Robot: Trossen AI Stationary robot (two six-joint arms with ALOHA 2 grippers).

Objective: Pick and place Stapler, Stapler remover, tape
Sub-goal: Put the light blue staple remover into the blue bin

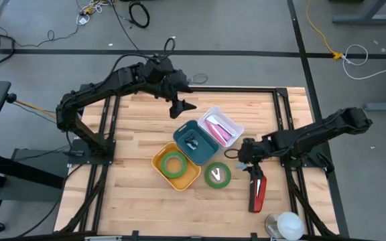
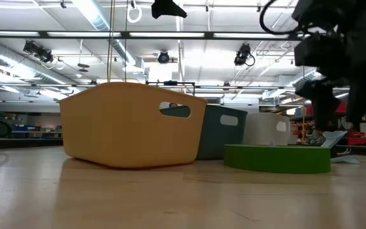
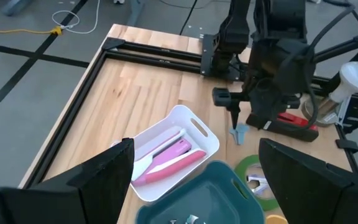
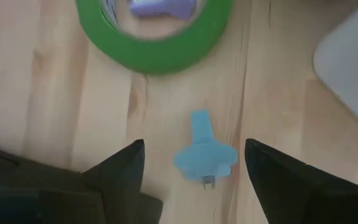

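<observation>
A small blue stapler remover [image 4: 204, 155] lies flat on the wood. My right gripper [image 4: 194, 144] hangs open over it, pointing steeply down, one finger on either side and clear of it. A green tape roll [image 1: 218, 175] lies flat close by, with a small lavender thing [image 4: 160, 7] inside its ring. The red stapler [image 1: 257, 193] lies nearer the table's front edge, beside my right gripper [image 1: 245, 161]. My left gripper [image 1: 183, 106] is open and held high over the far half of the table, with nothing in it.
Three bins stand together mid-table. The yellow one [image 1: 158, 161] holds a green tape roll, the teal one [image 1: 181, 131] a dark tool, and the white one [image 1: 236, 124] pink staplers. A white rounded object [image 1: 288, 224] sits at the near right corner.
</observation>
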